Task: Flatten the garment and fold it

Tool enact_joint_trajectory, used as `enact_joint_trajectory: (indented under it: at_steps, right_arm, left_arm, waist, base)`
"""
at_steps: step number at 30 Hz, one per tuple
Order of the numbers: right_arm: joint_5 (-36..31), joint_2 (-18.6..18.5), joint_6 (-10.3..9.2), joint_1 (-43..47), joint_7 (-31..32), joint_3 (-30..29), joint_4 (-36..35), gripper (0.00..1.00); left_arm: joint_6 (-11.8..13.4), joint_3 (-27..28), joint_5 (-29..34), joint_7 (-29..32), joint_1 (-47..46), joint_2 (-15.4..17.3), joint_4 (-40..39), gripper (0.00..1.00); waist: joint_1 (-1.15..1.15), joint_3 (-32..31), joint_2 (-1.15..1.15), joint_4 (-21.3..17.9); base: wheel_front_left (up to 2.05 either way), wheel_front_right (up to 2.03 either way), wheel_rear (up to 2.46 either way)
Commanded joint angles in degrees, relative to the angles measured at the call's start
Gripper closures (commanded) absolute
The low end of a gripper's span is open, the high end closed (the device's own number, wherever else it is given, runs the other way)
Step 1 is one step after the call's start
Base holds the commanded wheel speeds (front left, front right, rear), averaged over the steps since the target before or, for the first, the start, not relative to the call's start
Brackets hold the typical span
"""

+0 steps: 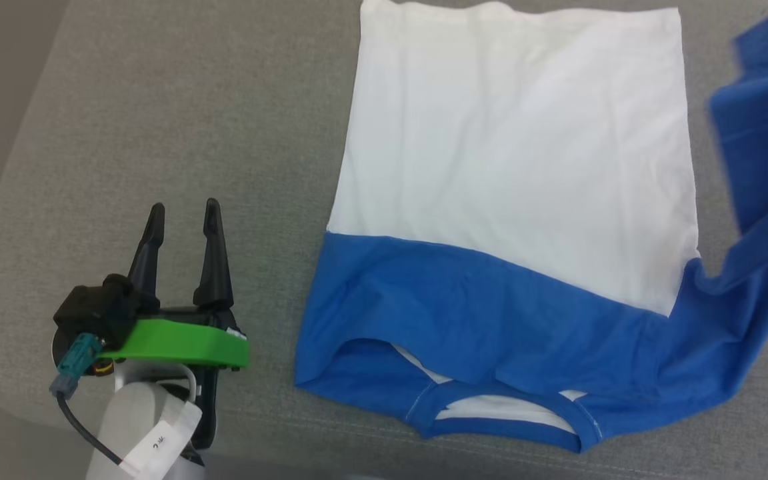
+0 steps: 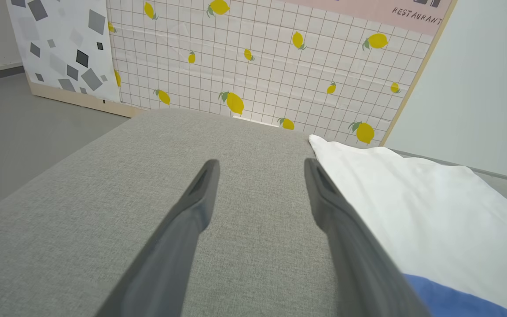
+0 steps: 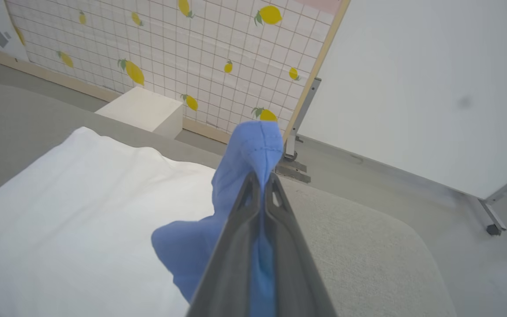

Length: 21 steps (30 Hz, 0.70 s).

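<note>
Right gripper (image 3: 262,179) clamps the garment (image 1: 517,147), seemingly its sleeve, aloft; left gripper (image 1: 184,215) spread.

Robot's left gripper (image 1: 184,207) sits left of the shirt (image 1: 517,147), level with its blue collar end and clear of the cloth. Both dark fingers (image 2: 192,211) are spread wide, pointing along the shirt's side edge. The pale left forearm (image 1: 141,413) trails behind, a green wrist bracket (image 1: 177,343) on top. Right gripper (image 3: 262,178) is raised to the right of the shirt's white body, fingers pinched tight on its blue sleeve (image 3: 253,145).
</note>
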Motion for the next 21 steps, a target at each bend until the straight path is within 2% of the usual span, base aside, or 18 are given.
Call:
enact_joint_trajectory:
  at_steps: [1, 4, 8, 13, 21]
  right_arm:
    - [0.1, 0.9, -0.09, 1.1, 1.0, 2.8, -1.7, 1.0]
    - [-0.2, 2.3, -0.09, 1.2, 2.4, 8.9, -3.5, 1.0]
    - [-0.2, 4.0, -0.09, 1.2, 3.0, 17.3, -0.9, 1.0]
    - [0.8, 6.7, -0.09, 0.1, 1.6, 26.9, 7.1, 1.0]
    - [0.2, 10.8, -0.09, -3.4, -2.1, 36.3, 24.1, 1.0]
  left_arm:
    - [-0.3, 0.0, -0.2, -0.2, 1.2, -0.2, 0.2, 0.0]
    - [-0.4, -0.1, -0.6, -0.2, 1.9, -0.2, 0.4, 0.0]
    - [-0.4, -0.7, -1.4, -0.2, 2.2, -0.2, 0.6, 0.0]
    - [-0.3, -1.3, -2.3, -0.2, 1.8, -0.2, 0.6, 0.0]
    - [0.3, -2.7, -3.8, -0.2, 0.5, -0.2, 0.7, 0.0]
  waist:
    - [0.01, -3.9, 0.0, 1.0]
    - [0.01, -4.6, 0.0, 1.6]
    - [0.01, -4.9, 0.0, 2.9]
    - [0.01, -4.0, 0.0, 4.2]
    - [0.01, -1.5, 0.0, 6.0]
  base:
    - [0.0, 0.0, 0.0]
    - [0.0, 0.0, 0.0]
    - [0.0, 0.0, 0.0]
    - [0.0, 0.0, 0.0]
    - [0.0, 0.0, 0.0]
